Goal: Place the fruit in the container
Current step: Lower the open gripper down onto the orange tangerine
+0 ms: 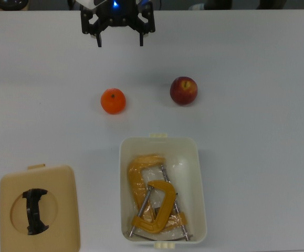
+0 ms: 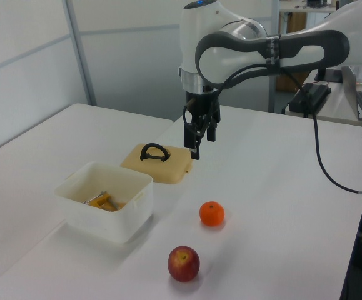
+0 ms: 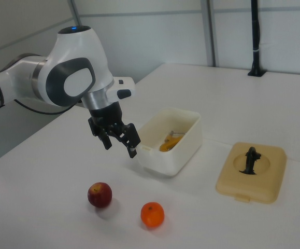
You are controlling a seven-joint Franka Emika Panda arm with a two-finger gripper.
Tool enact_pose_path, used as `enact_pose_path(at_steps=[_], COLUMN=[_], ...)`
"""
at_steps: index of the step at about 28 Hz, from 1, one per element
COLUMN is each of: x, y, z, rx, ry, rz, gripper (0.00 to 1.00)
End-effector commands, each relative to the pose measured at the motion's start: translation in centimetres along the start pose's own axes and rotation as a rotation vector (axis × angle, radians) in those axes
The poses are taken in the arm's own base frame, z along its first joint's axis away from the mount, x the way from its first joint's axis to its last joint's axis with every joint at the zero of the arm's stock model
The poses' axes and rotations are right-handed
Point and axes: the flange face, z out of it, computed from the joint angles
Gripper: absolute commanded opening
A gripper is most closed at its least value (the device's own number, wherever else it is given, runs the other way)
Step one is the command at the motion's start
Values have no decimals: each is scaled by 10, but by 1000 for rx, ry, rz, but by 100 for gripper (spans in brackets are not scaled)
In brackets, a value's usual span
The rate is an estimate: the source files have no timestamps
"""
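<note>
From the top view, my black two-finger gripper (image 1: 119, 41) hangs with its jaws apart and empty, well above the table's far edge. The bright round orange (image 1: 113, 101) and the red apple with yellowish patches (image 1: 184, 90) both sit on the white table (image 1: 257, 79), apart from each other, just beyond the deep cream-white rectangular plastic tub (image 1: 199, 173). That tub already holds yellow-orange metal clamps (image 1: 154, 202), so I judge a dropped fruit could land on them and bounce or sit high.

In the left view, I hover over the table with the flat tan lid with a black handle (image 2: 168, 167) to the left of my gripper. Both fruits are round; if I close off-centre, I expect either one to squirt sideways and roll across the smooth tabletop.

In the right view, I hang high above the table, well away from the tub. Descending carelessly over it, I could clip its rim and shove it.
</note>
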Motion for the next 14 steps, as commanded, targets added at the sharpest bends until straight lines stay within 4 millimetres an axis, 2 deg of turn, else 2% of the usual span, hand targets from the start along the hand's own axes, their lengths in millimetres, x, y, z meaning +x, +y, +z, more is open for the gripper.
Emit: enact_pose_path(at_steps=[1, 10, 14], x=[-2, -11, -14], y=[1, 3, 2], z=[18, 89, 106], rx=[-24, -62, -62], ry=[-33, -26, -25], rz=[-1, -6, -10], gripper=[100, 100, 100])
